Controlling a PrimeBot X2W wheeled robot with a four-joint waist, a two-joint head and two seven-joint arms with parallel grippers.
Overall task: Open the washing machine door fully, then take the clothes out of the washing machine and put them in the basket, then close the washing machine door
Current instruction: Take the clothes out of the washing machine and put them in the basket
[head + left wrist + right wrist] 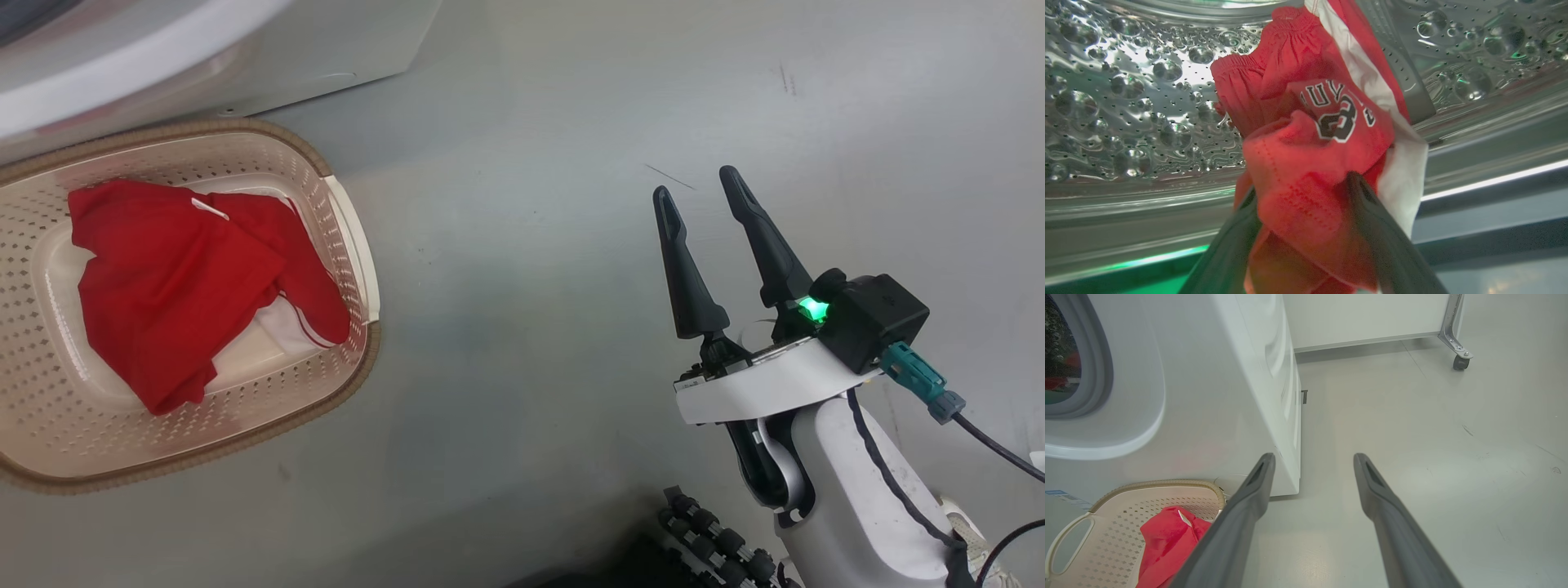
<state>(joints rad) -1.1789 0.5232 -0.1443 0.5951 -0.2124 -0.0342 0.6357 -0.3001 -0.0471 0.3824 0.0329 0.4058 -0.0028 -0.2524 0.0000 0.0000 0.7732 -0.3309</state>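
Currently left gripper spread wide astride bunched red-and-white fabric clothes in perforated steel washing machine drum; right gripper open, empty, lower right.

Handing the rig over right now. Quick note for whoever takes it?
Left gripper: open, inside the drum, straddling a red numbered garment, not closed on it.
Right gripper: open, empty, over the floor.
Done: one red piece lies in the basket beside the washing machine.
Left: grip the drum garment, move it to the basket, close the door.
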